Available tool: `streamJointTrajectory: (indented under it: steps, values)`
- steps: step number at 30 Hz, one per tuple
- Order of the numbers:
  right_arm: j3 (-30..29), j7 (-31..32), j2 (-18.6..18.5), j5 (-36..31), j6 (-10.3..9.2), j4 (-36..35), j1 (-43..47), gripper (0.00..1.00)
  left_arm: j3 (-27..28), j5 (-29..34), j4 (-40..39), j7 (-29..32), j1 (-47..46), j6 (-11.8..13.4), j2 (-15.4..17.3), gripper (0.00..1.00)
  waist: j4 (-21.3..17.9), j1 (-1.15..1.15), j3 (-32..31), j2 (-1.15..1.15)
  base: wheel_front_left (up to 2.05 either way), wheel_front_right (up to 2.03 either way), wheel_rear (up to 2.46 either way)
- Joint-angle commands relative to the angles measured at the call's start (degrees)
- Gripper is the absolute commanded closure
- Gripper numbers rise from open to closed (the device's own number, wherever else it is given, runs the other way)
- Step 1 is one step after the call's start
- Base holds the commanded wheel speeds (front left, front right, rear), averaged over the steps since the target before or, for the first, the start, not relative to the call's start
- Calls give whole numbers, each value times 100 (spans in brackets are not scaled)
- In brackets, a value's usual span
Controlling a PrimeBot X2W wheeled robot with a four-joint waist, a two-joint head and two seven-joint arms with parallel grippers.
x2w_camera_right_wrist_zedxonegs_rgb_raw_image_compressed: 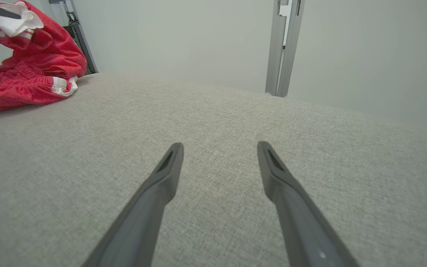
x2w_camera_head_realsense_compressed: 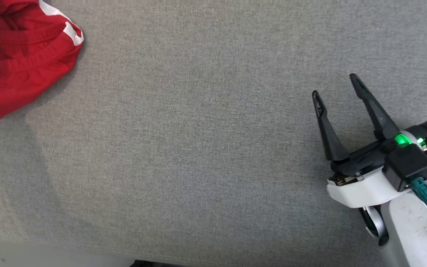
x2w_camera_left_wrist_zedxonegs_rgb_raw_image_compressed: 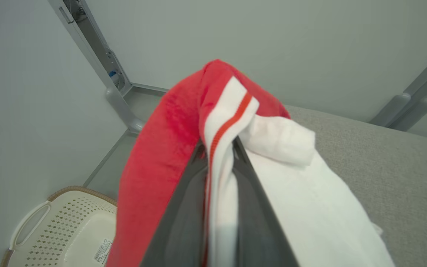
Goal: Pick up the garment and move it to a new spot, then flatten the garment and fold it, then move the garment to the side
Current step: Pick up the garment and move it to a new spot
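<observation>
Left fingers [x2w_camera_left_wrist_zedxonegs_rgb_raw_image_compressed: 184,215]: clenched on the garment [x2w_camera_left_wrist_zedxonegs_rgb_raw_image_compressed: 154,167], pinching its white band with the red stripe, which runs up between them.
Garment at left fingers: red fold drapes over the tips and down their left side; white cloth hangs on their right.
Garment, head view [x2w_camera_head_realsense_compressed: 20,63]: bunched far up and left of the right fingers [x2w_camera_head_realsense_compressed: 324,124], well apart from them.
Garment, right wrist view [x2w_camera_right_wrist_zedxonegs_rgb_raw_image_compressed: 32,74]: top part raised, lower part resting on the counter [x2w_camera_right_wrist_zedxonegs_rgb_raw_image_compressed: 213,118].
Right fingers [x2w_camera_right_wrist_zedxonegs_rgb_raw_image_compressed: 161,181]: released, spread wide with nothing between them, bare counter ahead.
Counter: grey woven surface.
Basket [x2w_camera_left_wrist_zedxonegs_rgb_raw_image_compressed: 69,222]: pale, perforated, low and left of the left fingers.
Post [x2w_camera_right_wrist_zedxonegs_rgb_raw_image_compressed: 282,48]: grey metal, upright beyond the right fingers.
</observation>
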Motion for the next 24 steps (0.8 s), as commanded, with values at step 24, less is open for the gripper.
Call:
streamJointTrajectory:
  steps: [24]
  values:
    - [368,4,904,331,-10,523,592,0,-836,-71,-3998,792,340,714,-72,100,-2057,0,-2608,0,0,0,0]
